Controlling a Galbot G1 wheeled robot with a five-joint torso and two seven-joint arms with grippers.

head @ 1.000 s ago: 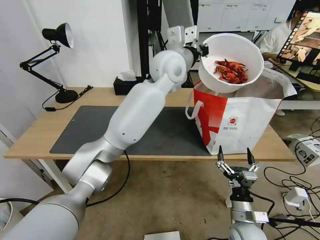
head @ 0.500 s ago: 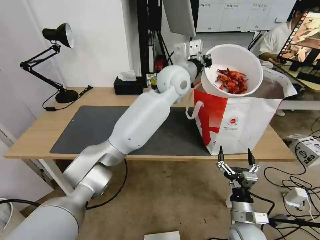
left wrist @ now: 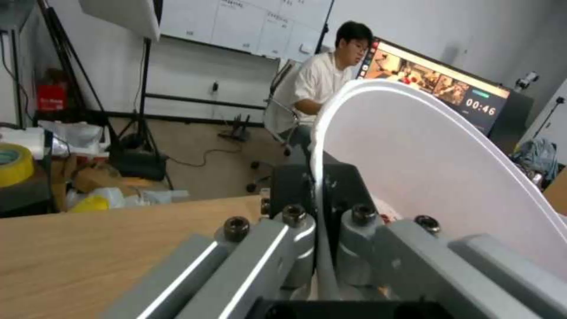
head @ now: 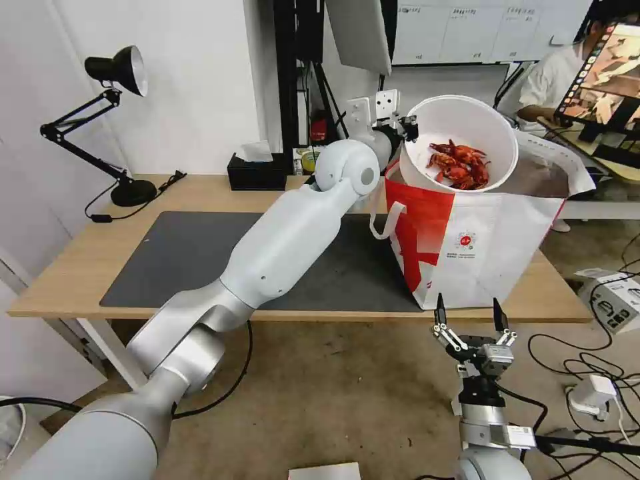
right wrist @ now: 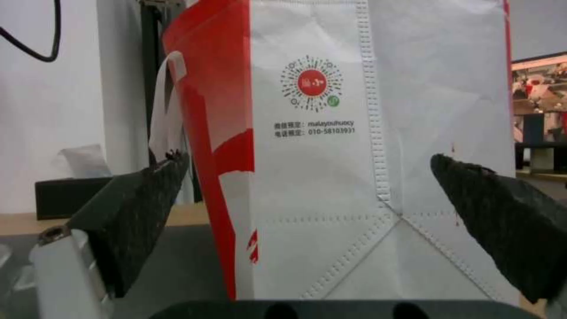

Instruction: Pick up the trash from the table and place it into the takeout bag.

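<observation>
White round bowl of red crayfish shells (head: 460,143), rim pinched by our left gripper (head: 408,127), tilted in white-and-red foil-lined takeout bag (head: 480,247) mouth; our right gripper (head: 467,312) fingers spread above tabletop (head: 87,267) height, in front of the bag.

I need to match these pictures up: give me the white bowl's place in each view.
Head view: white bowl tilted over the takeout bag, upper right, left end effector clamping its rim.
Left wrist view: bowl wall fills the right side.
Right wrist view: not in it.
Shared landmark: the monitor behind.
</observation>
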